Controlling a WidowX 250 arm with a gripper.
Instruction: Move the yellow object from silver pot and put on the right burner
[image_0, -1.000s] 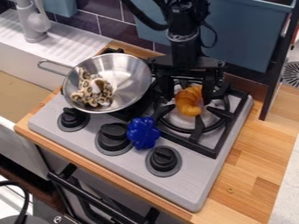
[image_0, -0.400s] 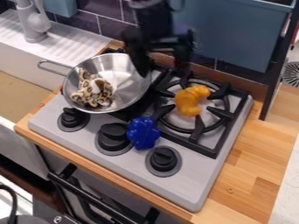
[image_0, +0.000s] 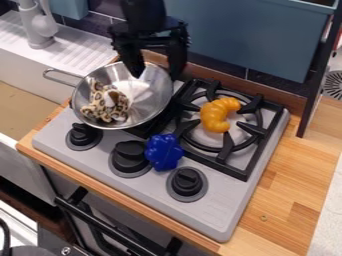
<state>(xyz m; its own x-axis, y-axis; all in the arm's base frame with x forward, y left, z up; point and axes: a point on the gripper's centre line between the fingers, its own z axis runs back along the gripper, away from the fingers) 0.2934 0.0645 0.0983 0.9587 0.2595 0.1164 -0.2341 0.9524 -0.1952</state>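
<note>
The gripper (image_0: 156, 75) hangs upper left of centre, fingers wide apart, by the silver pot (image_0: 148, 100); right of centre, the yellow croissant (image_0: 215, 115) lies on the burner (image_0: 228, 147)

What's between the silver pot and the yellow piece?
In the camera view, black burner grate bars, with no loose object on that stretch, lie between the silver pot and the yellow piece. The blue object sits nearer the knobs.

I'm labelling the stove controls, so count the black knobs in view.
3: the left knob in front of the silver pot, the middle knob beside the blue object, and the right knob nearest the viewer.
</note>
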